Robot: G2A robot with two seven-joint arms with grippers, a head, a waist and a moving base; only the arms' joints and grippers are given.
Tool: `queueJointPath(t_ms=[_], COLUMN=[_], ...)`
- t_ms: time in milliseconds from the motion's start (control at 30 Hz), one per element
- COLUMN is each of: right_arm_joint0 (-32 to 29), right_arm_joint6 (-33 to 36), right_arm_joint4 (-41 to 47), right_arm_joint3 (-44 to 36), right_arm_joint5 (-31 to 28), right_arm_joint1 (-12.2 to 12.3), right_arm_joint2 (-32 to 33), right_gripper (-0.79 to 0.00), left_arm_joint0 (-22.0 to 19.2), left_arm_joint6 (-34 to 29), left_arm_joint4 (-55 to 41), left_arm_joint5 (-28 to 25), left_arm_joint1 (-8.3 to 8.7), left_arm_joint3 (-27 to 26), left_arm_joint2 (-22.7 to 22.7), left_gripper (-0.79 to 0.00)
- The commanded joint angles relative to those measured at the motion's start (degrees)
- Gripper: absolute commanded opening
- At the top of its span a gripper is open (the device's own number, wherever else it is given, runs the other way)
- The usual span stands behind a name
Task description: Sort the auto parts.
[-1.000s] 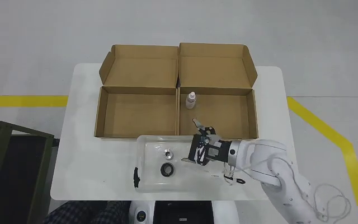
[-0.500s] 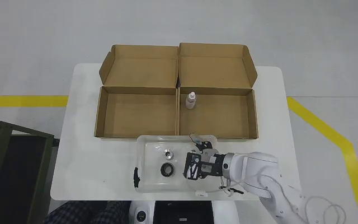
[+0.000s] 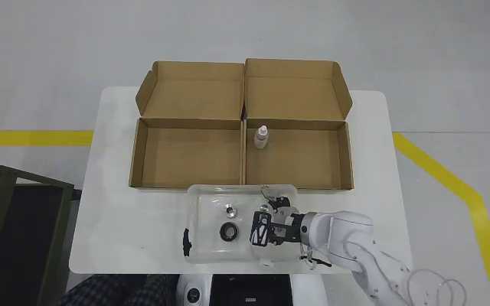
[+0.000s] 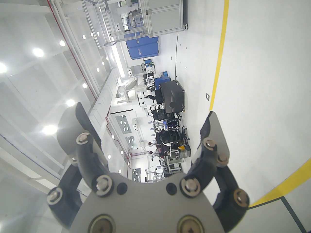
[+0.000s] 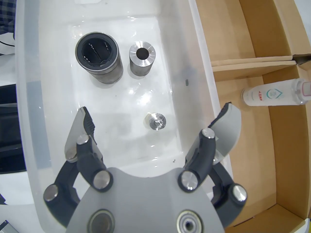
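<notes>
A clear plastic tray [image 3: 200, 243] [image 5: 196, 49] holds a black ring-shaped bearing [image 3: 228, 231] [image 5: 98, 56], a steel bushing [image 3: 230, 209] [image 5: 141, 60] and a small silver part [image 5: 156, 121]. My right gripper [image 3: 259, 228] [image 5: 155, 115] hangs open over the tray, and the small silver part lies between its fingers, below them. One fingertip [image 5: 228, 112] is above the tray's rim on the box side. A white bottle [image 3: 261, 137] [image 5: 274, 95] stands in the right cardboard box [image 3: 306, 161]. My left gripper [image 4: 145, 117] is open, holds nothing and points out into the room.
The left cardboard box [image 3: 187, 157] sits beside the right one, both with lids folded back. A black strip [image 3: 185, 243] sticks to the tray's outer left wall. The white table [image 3: 115, 191] has bare room on the left.
My right gripper has moved from near the right box's front edge towards the table's front and left, and now hangs over the tray's inside.
</notes>
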Motion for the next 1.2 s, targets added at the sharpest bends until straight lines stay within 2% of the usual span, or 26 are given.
queueJointPath(t_ms=[0,100,167,400,433,600,667,733,833,1067,1133,1167], right_arm_joint0=[0.01,0.02,0.01,0.29,0.45,1.22,1.61,1.89,2.16,3.17,3.48,3.62], right_arm_joint6=[0.13,0.27,0.45,0.53,0.63,0.87,1.07,1.10,1.38,2.47,2.55,2.64], right_arm_joint4=[-0.01,0.15,0.14,-0.12,-0.26,-0.63,-1.01,-1.20,-1.51,-2.62,-2.64,-2.64], right_arm_joint3=[0.68,1.48,1.90,3.48,3.71,4.95,5.32,5.63,5.75,6.56,6.82,6.89], right_arm_joint5=[0.41,0.79,1.05,1.91,2.01,2.81,3.19,3.59,4.02,4.67,4.81,4.78], right_arm_joint1=[0.01,0.02,0.02,-0.02,-0.04,-0.20,-0.28,-0.35,-0.42,-0.61,-0.69,-0.72], right_arm_joint2=[-0.07,-0.22,-0.36,-1.06,-1.18,-2.02,-2.39,-2.68,-3.01,-3.85,-4.12,-4.25], right_gripper=[-0.034,-0.062,-0.117,-0.175,-0.209,-0.274,-0.317,-0.400,-0.428,-0.573,-0.646,-0.776], left_arm_joint0=[0.00,0.00,0.00,0.00,0.00,0.00,0.00,0.00,0.00,0.00,0.00,0.00], left_arm_joint6=[0.00,0.00,0.00,0.00,0.00,0.00,0.00,0.00,0.00,0.00,0.00,0.00], left_arm_joint4=[0.00,0.00,0.00,0.00,0.00,0.00,0.00,0.00,0.00,0.00,0.00,0.00], left_arm_joint5=[0.00,0.00,0.00,0.00,0.00,0.00,0.00,0.00,0.00,0.00,0.00,0.00], left_arm_joint1=[0.00,0.00,0.00,0.00,0.00,0.00,0.00,0.00,0.00,0.00,0.00,0.00], left_arm_joint3=[0.00,0.00,0.00,0.00,0.00,0.00,0.00,0.00,0.00,0.00,0.00,0.00], left_arm_joint2=[0.00,0.00,0.00,0.00,0.00,0.00,0.00,0.00,0.00,0.00,0.00,0.00], left_gripper=[0.000,0.000,0.000,0.000,0.000,0.000,0.000,0.000,0.000,0.000,0.000,0.000])
